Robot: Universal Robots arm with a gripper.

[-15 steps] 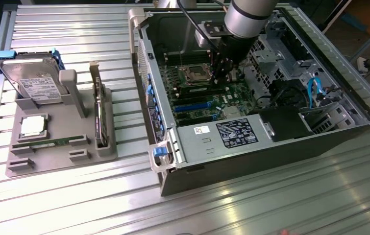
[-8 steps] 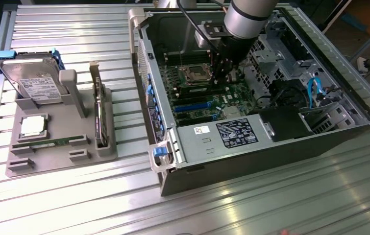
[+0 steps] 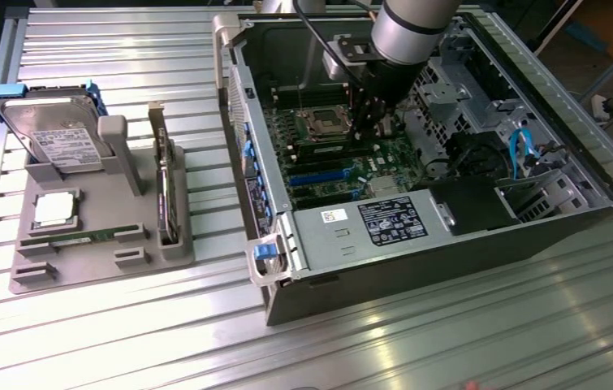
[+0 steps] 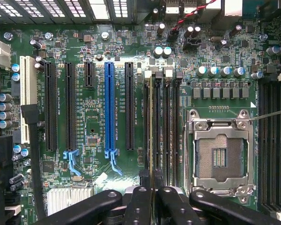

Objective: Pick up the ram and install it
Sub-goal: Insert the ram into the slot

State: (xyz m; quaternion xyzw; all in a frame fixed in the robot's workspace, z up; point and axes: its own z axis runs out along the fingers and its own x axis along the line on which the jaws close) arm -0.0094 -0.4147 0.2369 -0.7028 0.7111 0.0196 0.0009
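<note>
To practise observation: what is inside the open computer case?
A motherboard with an empty processor socket and the ram held in the jaws. A metal box hides the board's edge.

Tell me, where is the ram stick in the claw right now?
The ram is pinched edge-on in the claw, inside the computer case on the exterior view's right, lined up along the black memory slots beside the empty CPU socket.
</note>
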